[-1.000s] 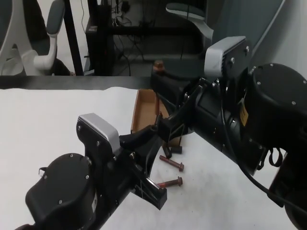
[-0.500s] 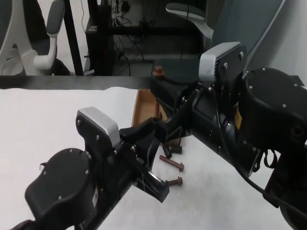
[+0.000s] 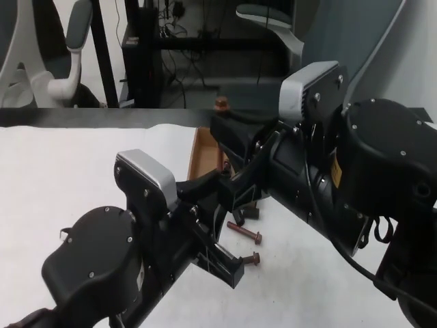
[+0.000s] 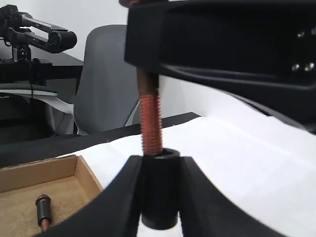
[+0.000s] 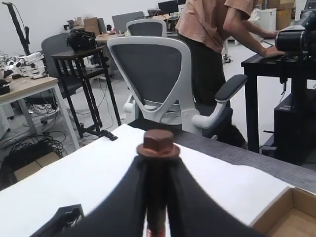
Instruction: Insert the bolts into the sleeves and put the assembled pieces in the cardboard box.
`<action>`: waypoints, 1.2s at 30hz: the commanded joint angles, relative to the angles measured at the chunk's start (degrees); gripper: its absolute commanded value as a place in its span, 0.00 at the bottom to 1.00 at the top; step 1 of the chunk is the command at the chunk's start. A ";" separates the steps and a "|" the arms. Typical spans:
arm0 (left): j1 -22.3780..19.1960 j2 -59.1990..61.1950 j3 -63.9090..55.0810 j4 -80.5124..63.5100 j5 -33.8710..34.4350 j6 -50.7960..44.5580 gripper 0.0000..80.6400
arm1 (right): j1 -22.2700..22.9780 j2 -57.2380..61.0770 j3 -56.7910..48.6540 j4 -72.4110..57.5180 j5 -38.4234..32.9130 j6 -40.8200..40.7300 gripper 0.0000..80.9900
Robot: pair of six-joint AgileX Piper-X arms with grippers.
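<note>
Sleeve [image 4: 159, 197]: black, upright, clamped between the fingers of the left gripper [image 4: 160, 173]. The threaded end of the bolt [image 4: 149, 123] is at the sleeve's top, off to one side of the opening. The right gripper [image 5: 157, 168] has its fingers closed on the shank just below the hex head. Beyond the left arm, two loose bolts [image 3: 244, 233] lie on the white bench [image 3: 68, 178]. Farther back is the cardboard box [image 4: 34, 170], with one dark-capped piece [image 4: 43, 210] on its floor.
</note>
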 commanded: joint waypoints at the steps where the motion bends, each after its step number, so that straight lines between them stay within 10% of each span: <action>1: -0.07 -0.25 -1.07 -1.82 -2.80 0.43 0.02 | 0.26 -0.57 -0.11 1.54 -0.56 -0.56 0.00; 36: -0.07 -0.25 -1.07 -6.04 -5.22 -4.52 0.02 | 0.26 0.67 -0.11 -2.01 0.83 -1.80 0.00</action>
